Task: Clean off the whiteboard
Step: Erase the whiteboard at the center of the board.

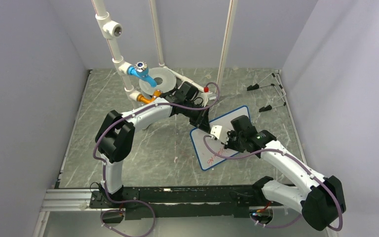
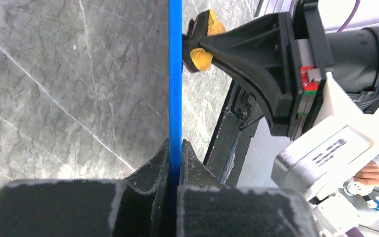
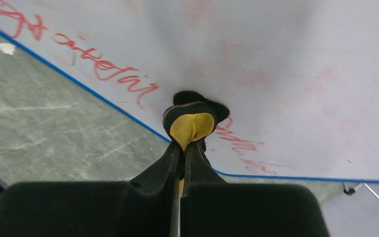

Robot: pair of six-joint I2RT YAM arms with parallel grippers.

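Left gripper (image 2: 175, 150) clamps whiteboard (image 2: 175, 74) rim; right gripper (image 3: 182, 148) presses eraser (image 3: 191, 126) against it.

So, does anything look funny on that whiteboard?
Yes. The whiteboard is only partly wiped: red writing runs along its blue edge, and faint pink smears stain the rest of its face.

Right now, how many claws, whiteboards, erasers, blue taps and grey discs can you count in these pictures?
Claws: 2, the left claw and the right claw
Whiteboard: 1
Eraser: 1
Blue tap: 1
Grey disc: 1
Total: 6
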